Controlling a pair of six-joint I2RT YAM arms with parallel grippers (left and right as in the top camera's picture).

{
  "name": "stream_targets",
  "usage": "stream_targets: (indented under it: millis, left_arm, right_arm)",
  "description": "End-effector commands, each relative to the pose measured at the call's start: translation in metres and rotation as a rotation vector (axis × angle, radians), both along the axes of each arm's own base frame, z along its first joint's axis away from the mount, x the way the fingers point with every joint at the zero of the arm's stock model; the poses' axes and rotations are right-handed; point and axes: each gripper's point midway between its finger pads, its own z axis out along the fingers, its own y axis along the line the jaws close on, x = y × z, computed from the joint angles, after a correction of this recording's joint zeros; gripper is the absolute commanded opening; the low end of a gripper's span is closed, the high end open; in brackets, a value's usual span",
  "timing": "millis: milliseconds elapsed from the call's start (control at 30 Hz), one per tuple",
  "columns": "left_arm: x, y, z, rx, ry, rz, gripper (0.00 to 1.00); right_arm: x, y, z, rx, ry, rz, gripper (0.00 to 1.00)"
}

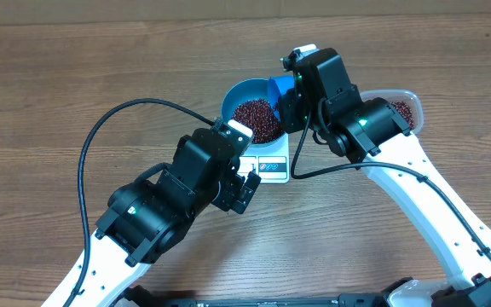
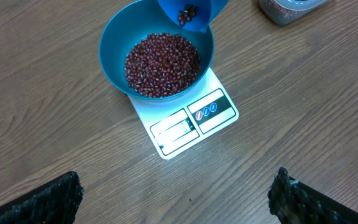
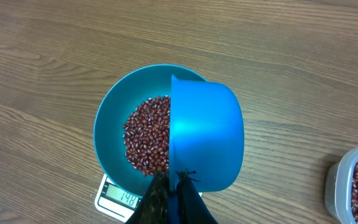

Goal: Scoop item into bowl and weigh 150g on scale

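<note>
The blue bowl [image 1: 231, 98] stands on the white scale [image 1: 273, 168] and holds a heap of dark red beans [image 1: 257, 119]. In the right wrist view the scale [image 3: 114, 198] display reads 148. My right gripper [image 3: 176, 179] is shut on the handle of a small blue scoop [image 3: 207, 137], which is tipped over the right side of the bowl [image 3: 110, 124]. A few beans [image 2: 187, 14] lie in the scoop [image 2: 197, 22]. My left gripper [image 2: 179, 186] hangs open over bare table on the display side of the scale [image 2: 191, 124], holding nothing.
A clear plastic tub [image 1: 403, 111] with more beans stands to the right of the bowl, partly under my right arm. It also shows in the right wrist view as the tub [image 3: 353, 186] at the lower right edge. A black cable [image 1: 109, 124] loops left.
</note>
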Motion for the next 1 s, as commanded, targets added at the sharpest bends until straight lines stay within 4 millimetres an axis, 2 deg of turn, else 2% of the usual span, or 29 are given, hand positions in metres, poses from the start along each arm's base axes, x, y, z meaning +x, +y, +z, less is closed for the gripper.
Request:
stream_targets:
  millis: [0,967]
  left_arm:
    - [-0.0015,-0.0009,-0.0056,-0.006,0.021,0.004,1.0]
    - [-0.0014,-0.0009,-0.0056,-0.006,0.021,0.004,0.99]
  right_arm:
    - [0.0004,0.0031,0.0233,0.048,-0.042,0.002,0.04]
    - [0.0005,0.003,0.0233,0.04,-0.046,0.01,0.04]
